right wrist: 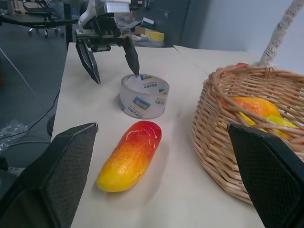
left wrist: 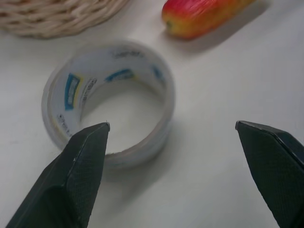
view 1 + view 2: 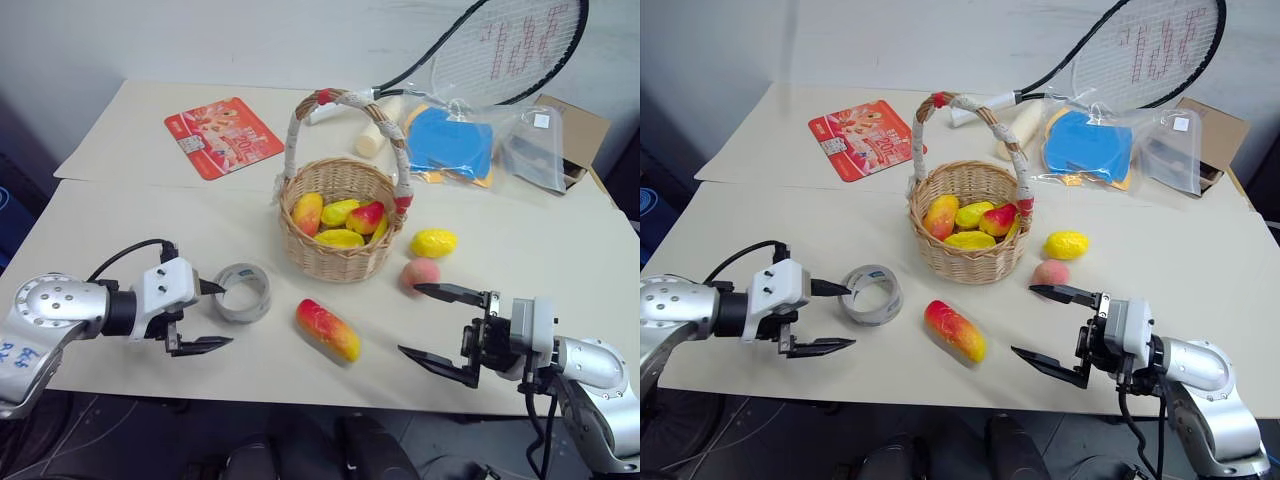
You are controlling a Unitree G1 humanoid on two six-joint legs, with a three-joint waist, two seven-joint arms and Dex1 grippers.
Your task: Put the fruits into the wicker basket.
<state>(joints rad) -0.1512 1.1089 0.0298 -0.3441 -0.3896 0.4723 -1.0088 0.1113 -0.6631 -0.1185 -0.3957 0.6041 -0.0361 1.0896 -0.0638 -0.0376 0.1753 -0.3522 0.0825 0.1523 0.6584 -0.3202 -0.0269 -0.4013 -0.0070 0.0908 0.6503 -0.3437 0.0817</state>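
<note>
The round tan woven wicker basket (image 3: 340,222), with its tall arched handle wrapped in white tape and tipped red, stands near the middle of the pale worktop (image 3: 120,230). Inside it lie several glossy toy fruits (image 3: 338,220), yellow and red-and-yellow pieces crowded together. Three more fruits lie out on the worktop: an elongated red-and-yellow mango (image 3: 328,330) in front of the basket, a round pink peach (image 3: 420,273) just beside the basket's right front, and a yellow lemon-like oval (image 3: 433,243) just behind the peach.

The right gripper (image 3: 440,325) hovers to the right of the mango and in front of the peach, its black fingers spread wide and grasping nothing. The left gripper (image 3: 213,315) sits on the other side, its fingers also released and empty, one fingertip reaching to a roll of clear packing tape (image 3: 243,293) that lies flat between it and the mango.

Farther back, a red printed card (image 3: 224,135) lies left of the basket. Behind the basket lie a cream cylindrical roll (image 3: 376,134), a black-framed racket (image 3: 500,45), and clear plastic bags holding something blue (image 3: 452,143).
</note>
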